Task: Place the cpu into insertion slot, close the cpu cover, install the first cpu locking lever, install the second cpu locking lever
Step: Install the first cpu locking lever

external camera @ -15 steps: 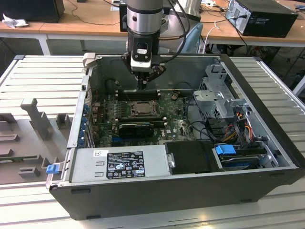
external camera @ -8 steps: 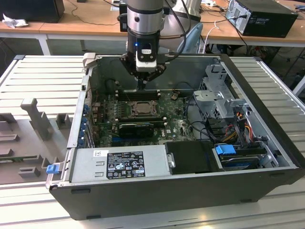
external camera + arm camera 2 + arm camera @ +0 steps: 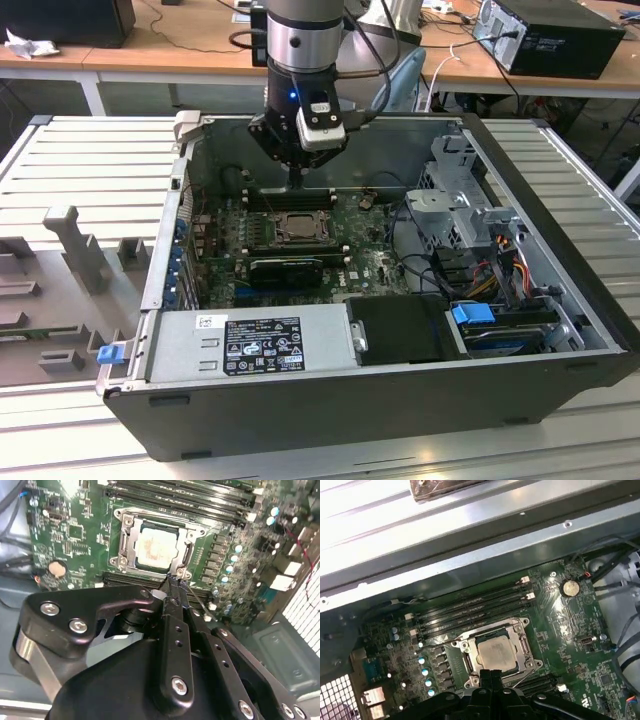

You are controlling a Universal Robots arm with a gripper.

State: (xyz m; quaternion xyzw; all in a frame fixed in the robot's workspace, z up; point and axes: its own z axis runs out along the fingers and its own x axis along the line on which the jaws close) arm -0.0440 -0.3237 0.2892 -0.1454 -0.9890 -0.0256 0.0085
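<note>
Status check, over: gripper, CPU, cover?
Gripper shut, tip in the air well above the board. CPU seated, CPU cover down around it. Nothing blocking.

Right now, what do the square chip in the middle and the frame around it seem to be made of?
The cpu: its face looks like metal, pale beige-silver and matte, with dull smudges. The cpu cover: probably thin sheet steel, silvery and shinier, glinting along its edges.
</note>
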